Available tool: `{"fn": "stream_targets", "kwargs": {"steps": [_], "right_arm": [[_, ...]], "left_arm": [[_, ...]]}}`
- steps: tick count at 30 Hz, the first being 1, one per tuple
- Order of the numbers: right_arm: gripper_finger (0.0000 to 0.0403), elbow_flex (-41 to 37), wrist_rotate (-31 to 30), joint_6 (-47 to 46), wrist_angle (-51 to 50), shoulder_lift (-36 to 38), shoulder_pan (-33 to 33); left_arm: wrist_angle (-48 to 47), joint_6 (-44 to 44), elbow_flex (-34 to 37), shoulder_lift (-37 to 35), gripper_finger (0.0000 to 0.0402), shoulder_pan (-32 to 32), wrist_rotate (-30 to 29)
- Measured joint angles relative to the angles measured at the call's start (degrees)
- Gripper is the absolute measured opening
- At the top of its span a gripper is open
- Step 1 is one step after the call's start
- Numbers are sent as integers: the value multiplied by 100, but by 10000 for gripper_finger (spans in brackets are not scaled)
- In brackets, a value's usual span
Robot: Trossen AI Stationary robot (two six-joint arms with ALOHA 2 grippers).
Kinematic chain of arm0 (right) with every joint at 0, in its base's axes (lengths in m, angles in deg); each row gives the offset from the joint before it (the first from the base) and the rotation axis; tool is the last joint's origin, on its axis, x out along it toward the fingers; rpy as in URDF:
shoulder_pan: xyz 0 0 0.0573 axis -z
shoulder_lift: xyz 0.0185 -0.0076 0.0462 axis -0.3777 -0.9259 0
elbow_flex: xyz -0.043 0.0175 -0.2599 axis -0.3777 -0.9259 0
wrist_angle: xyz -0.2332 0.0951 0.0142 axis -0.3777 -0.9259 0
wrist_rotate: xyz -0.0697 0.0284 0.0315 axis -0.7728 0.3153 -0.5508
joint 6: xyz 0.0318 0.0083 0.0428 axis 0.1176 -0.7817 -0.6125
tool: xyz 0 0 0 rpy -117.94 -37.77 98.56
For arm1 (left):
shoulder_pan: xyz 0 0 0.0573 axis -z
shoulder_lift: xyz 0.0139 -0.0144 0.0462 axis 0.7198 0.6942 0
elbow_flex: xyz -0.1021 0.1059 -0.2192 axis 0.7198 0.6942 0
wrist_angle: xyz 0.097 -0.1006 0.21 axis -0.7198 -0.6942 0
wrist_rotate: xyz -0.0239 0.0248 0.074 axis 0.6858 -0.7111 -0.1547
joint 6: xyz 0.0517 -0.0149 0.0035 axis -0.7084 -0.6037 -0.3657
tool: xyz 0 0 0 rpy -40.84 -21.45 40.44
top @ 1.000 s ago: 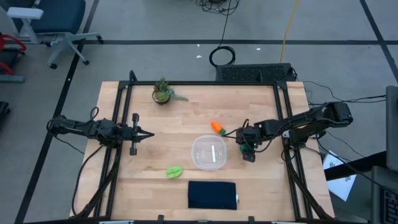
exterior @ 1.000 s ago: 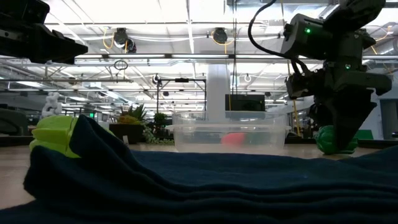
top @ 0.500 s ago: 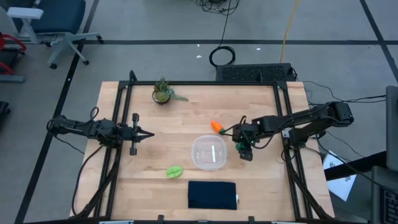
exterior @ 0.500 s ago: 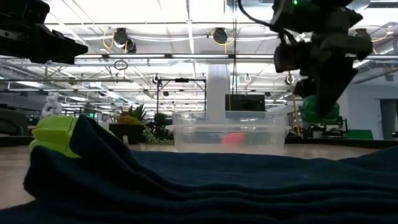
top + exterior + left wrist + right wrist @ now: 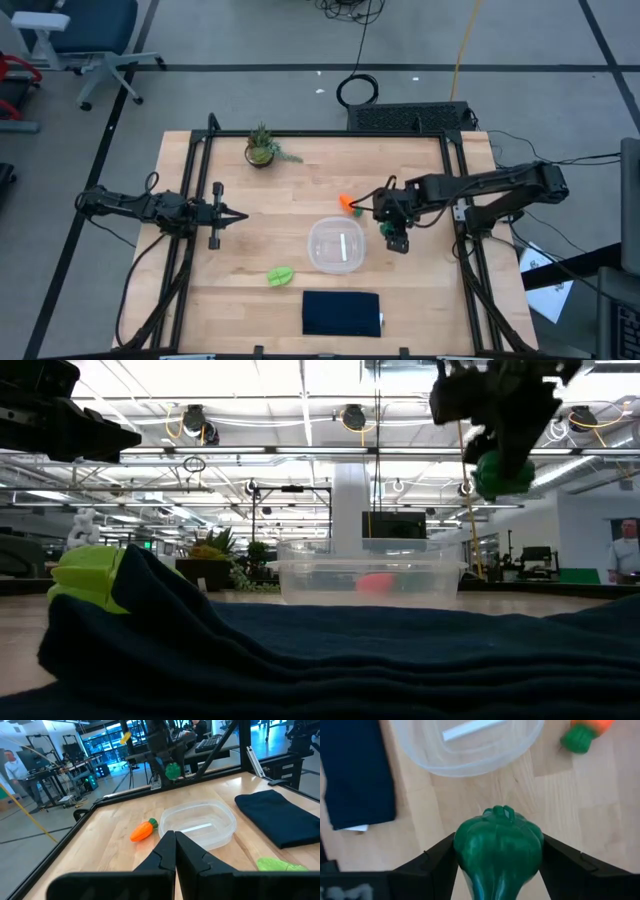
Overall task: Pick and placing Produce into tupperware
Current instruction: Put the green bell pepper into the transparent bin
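Note:
My right gripper [image 5: 396,236] hangs above the table just right of the tupperware [image 5: 336,245], part open around a dark green rounded lump [image 5: 497,845]. The lump also shows high up in the low view [image 5: 503,472]. The clear tupperware stands on the wood with nothing but a pale strip showing in it. An orange carrot [image 5: 349,204] lies on the table just beyond it. A flat light-green leafy piece [image 5: 280,276] lies near its left. My left gripper [image 5: 240,215] waits shut and level at the table's left side. My right gripper pinches the green lump by its two opposite sides [image 5: 462,845] between its two fingers [image 5: 432,862]. The fingers slant steeply down, coming from the table's right. The lump is lifted clear of the table and sticks out below the fingertips.
A small potted spiky plant [image 5: 261,147] stands at the far edge. A dark navy pad [image 5: 341,312] lies near the front edge and fills the low view's foreground [image 5: 320,660]. Black frame rails [image 5: 196,190] run along both sides of the table.
My right gripper has risen with the green lump, which was down at table level beside the tupperware and now hangs well above its rim. The gripper has held the lump, part open, throughout.

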Motion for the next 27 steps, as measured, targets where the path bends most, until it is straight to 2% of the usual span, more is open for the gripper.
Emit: {"fn": "stream_targets", "kwargs": {"steps": [14, 27], "right_arm": [[228, 978, 0, 92, -729, -230, -188], [228, 1104, -2, 83, -811, -409, -188]], "left_arm": [[26, 2, 0, -1, 1, 1, 0], [37, 2, 2, 1, 1, -1, 0]]}}
